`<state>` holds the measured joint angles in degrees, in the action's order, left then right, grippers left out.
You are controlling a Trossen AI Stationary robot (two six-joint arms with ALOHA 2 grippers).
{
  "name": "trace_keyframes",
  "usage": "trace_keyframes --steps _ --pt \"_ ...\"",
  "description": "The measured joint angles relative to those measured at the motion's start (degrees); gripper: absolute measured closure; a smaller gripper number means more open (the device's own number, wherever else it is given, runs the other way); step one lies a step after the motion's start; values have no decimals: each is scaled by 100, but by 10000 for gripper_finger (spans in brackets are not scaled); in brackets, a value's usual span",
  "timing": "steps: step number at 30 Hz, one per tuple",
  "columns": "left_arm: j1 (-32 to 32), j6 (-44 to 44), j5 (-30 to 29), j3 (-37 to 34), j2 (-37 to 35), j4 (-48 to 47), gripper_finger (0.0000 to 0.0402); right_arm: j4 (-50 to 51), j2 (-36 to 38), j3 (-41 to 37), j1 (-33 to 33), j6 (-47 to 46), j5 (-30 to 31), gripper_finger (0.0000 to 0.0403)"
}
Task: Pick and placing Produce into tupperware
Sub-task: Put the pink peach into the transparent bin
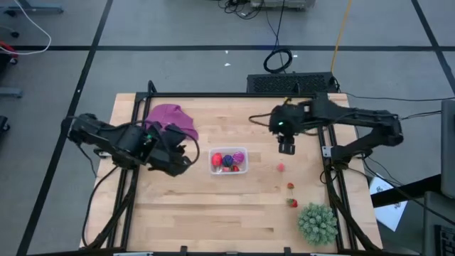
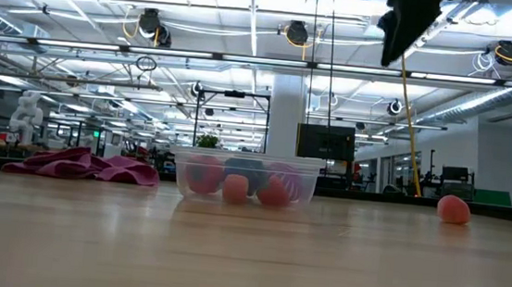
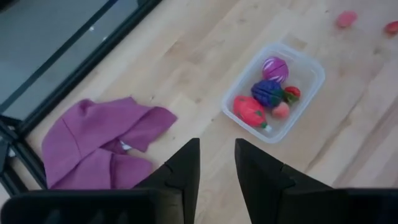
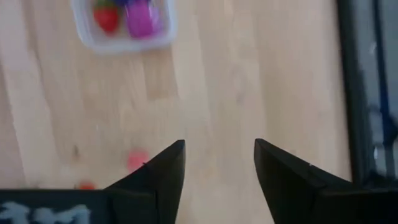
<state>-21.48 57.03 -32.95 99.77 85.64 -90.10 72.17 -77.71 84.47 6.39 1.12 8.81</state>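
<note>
Currently the tupperware [image 1: 228, 161] is sitting near the centre of the wooden table [image 1: 213, 213], with its long side running left to right. Inside it several pieces of produce are lying together: a red piece [image 3: 249, 111], a dark blue-purple piece [image 3: 267, 92], a magenta piece [image 3: 275, 67], a pale pink piece [image 3: 281, 111] and a small red piece [image 3: 292, 93].

Three more pieces are lying on the bare table to the right of the tub, well apart from it: a pink-red piece [image 1: 281, 168], then two small red pieces [image 1: 290, 186] [image 1: 292, 203] nearer the front edge.

The right gripper [image 1: 286, 147] is hanging in the air to the right of the tub and on the far side of the loose pink-red piece, touching nothing. Its fingers [image 4: 163, 171] are standing spread apart with only table showing between them.

The left gripper [image 1: 183, 161] is moving just left of the tub, above the table. Its fingers [image 3: 185, 168] are only partly closed, and nothing is pinched between them.

A purple cloth [image 1: 173, 120] is lying crumpled at the far left of the table. A green spiky plant [image 1: 317, 222] is standing at the near right corner
</note>
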Motion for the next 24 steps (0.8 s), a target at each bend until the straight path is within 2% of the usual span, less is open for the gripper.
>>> trace_keyframes --steps 7,13,18,24 --pt "141 -246 -57 -4 -140 9 295 719 -752 -4 0 -546 1 152" --pt "416 -1001 -55 -4 -137 13 295 1009 -1027 -28 -57 -900 -172 100" --pt "806 -1470 -49 -4 -134 8 287 678 -969 -481 -219 -1154 -455 85" --pt "1275 -2085 -11 -4 -134 9 267 210 -965 -1312 -494 -1556 -461 85"
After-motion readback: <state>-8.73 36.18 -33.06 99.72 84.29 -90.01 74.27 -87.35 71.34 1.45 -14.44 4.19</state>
